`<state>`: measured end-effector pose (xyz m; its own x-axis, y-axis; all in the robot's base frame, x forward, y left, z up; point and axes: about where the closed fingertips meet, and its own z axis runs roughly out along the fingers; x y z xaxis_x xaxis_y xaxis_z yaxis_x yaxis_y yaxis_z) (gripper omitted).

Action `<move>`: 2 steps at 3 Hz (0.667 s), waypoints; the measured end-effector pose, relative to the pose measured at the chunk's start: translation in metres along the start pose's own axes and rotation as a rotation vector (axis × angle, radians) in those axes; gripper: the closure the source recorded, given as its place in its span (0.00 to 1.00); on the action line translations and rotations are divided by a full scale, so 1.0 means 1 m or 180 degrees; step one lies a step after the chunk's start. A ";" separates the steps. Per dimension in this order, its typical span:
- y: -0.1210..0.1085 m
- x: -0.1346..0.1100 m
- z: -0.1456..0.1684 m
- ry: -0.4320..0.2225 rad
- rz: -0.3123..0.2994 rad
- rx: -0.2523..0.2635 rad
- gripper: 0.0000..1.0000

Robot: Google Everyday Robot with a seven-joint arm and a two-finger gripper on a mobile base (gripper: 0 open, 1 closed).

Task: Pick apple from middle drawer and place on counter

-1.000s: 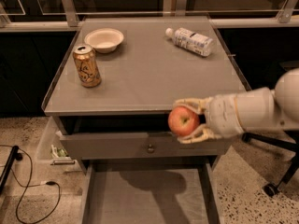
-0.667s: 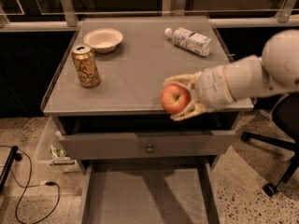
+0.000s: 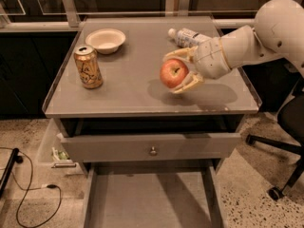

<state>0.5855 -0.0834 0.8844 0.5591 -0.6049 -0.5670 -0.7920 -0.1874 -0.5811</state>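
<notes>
Above counter (image 3: 124,90) | gripper (image 3: 171,74) clasps apple (image 3: 174,73) | middle drawer (image 3: 147,201) open below | speckled floor (image 3: 26,139)

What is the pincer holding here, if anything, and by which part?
The pincer holds the apple by its upper and lower sides, one finger on each, over the right half of the counter.

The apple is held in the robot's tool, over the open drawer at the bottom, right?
Not quite. The tool does hold the apple, but over the counter, right of the can, not over the open middle drawer. The camera view shows it.
</notes>
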 end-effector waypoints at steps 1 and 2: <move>-0.014 0.032 0.013 -0.0086 0.0320 0.0027 1.00; -0.019 0.055 0.021 -0.0097 0.0654 0.0084 1.00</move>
<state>0.6366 -0.0972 0.8524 0.3941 -0.6045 -0.6923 -0.8836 -0.0420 -0.4664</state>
